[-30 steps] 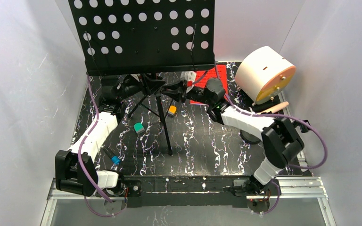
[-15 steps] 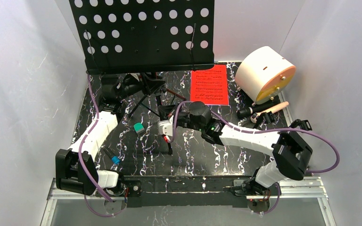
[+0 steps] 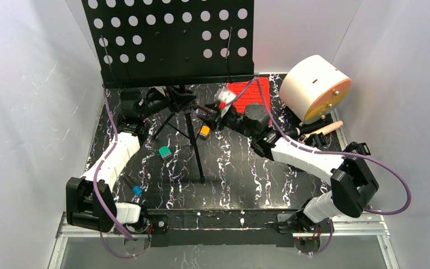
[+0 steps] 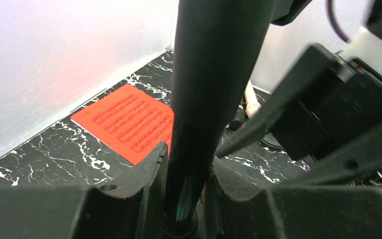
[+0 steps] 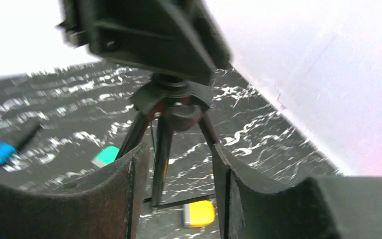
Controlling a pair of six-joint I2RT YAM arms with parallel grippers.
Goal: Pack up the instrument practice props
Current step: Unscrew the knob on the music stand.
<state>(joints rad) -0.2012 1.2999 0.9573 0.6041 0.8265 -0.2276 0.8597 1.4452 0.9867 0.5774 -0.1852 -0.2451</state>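
Music sheet (image 4: 127, 122) print illegibly small

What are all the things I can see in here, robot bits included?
music stand: one, black, holed top at the back, tripod legs on the table
sheet: one, red, flat at the back of the table
cylinder: one, white with an orange face, back right corner
microphone: one, black, lying below the cylinder
rod: one, beige, beside the microphone
small pieces: three, orange, teal, blue, around the tripod legs
table: one, black with white veins
arms: two, white and black, left and right
left gripper: shut on the stand's pole
right gripper: open, near the tripod hub
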